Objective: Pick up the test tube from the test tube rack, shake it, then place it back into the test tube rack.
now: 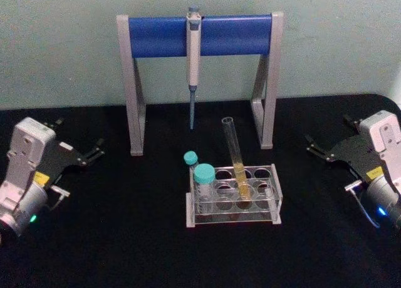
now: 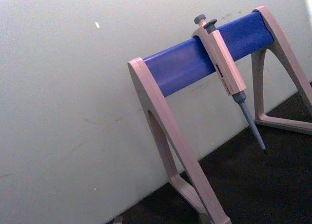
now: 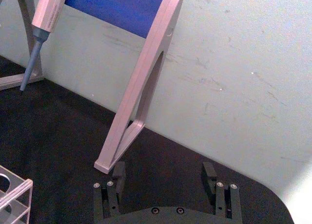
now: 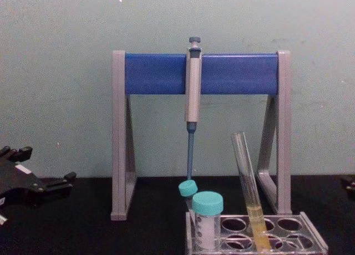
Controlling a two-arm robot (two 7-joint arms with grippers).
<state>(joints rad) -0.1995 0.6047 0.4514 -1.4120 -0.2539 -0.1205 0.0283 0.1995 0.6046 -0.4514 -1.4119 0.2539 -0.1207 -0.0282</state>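
Note:
The test tube [image 1: 237, 166] stands tilted in a middle hole of the clear test tube rack [image 1: 266, 203], with yellow liquid in its lower part; in the chest view the test tube [image 4: 247, 177] leans left above the rack [image 4: 310, 235]. My left gripper [image 1: 78, 138] is held open above the table far to the left of the rack, also seen as the left gripper [image 4: 47, 165]. My right gripper [image 1: 329, 133] rests open far to the right, with nothing between its fingers [image 3: 118, 174]. A corner of the rack [image 3: 14, 195] shows in the right wrist view.
A grey-and-blue pipette stand [image 1: 156, 36] rises behind the rack, with a pipette [image 1: 193, 62] hanging from its bar. Two teal-capped tubes [image 1: 203, 175] sit in the rack's left holes. The black table [image 1: 125, 238] ends at a pale wall behind.

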